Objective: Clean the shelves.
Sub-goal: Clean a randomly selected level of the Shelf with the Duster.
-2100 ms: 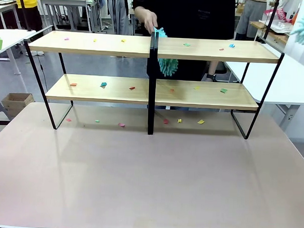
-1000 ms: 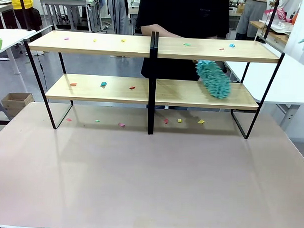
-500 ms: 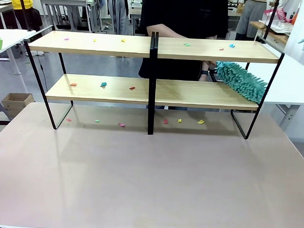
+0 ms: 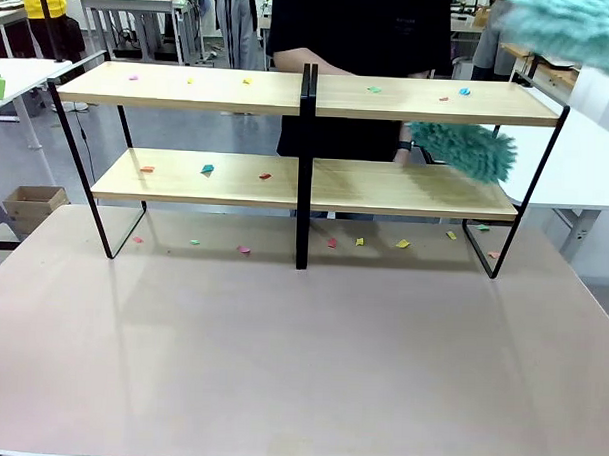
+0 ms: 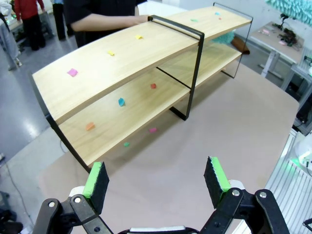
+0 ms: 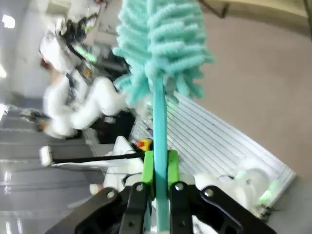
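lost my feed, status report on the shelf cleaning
Left gripper open, empty. Right gripper shut on teal duster. Shelves littered with paper scraps. Person's own duster between right-hand boards.

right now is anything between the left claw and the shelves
Nothing visible. The open left claw faces the shelves across the table; the person's duster is at their far right end, out of the way.

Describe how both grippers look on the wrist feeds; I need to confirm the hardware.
The left gripper has black jointed links with silver pivot bolts, a white part at the base between them, and jaws tipped with bright green pads. The right gripper is the same build: black links, silver bolts and green pads on the jaws.
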Tool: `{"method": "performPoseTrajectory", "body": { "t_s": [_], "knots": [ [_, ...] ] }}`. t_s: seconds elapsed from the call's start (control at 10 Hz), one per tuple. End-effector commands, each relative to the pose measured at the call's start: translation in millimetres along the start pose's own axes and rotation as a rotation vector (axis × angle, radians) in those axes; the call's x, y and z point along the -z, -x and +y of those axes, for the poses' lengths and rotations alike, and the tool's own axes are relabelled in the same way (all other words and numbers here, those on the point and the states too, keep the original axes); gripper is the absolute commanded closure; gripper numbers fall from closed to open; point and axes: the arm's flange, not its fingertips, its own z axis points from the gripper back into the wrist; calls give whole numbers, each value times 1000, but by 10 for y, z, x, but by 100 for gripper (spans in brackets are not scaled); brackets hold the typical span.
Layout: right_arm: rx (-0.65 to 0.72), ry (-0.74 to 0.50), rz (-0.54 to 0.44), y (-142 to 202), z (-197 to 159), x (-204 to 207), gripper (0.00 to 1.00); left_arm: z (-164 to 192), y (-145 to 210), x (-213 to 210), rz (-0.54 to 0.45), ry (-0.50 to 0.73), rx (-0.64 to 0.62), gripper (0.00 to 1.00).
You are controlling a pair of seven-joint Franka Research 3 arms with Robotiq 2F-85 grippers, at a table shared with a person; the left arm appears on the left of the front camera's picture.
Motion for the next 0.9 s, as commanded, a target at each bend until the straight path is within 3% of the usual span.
{"method": "performPoseTrajectory", "body": {
  "t_s": [0.0,0.1,0.2,0.3,0.4,0.5,0.6,0.8],
  "knots": [
    [-142,77,-30,-178,495,471,88,-4,6,4,5,-5,-5,0],
    [-242,114,10,-219,770,837,88,-4,6,4,5,-5,-5,0],
    [-409,148,195,-119,810,919,88,-4,6,4,5,-5,-5,0],
    [-175,100,42,-240,778,613,88,-4,6,4,5,-5,-5,0],
    [-175,100,42,-240,778,613,88,-4,6,4,5,-5,-5,0],
    [-284,136,128,-212,1040,933,88,-4,6,4,5,-5,-5,0],
    [-223,198,51,-376,1292,1121,88,-4,6,4,5,-5,-5,0],
    [-198,266,127,-1059,1745,1776,88,-4,6,4,5,-5,-5,0]
  ]
}}
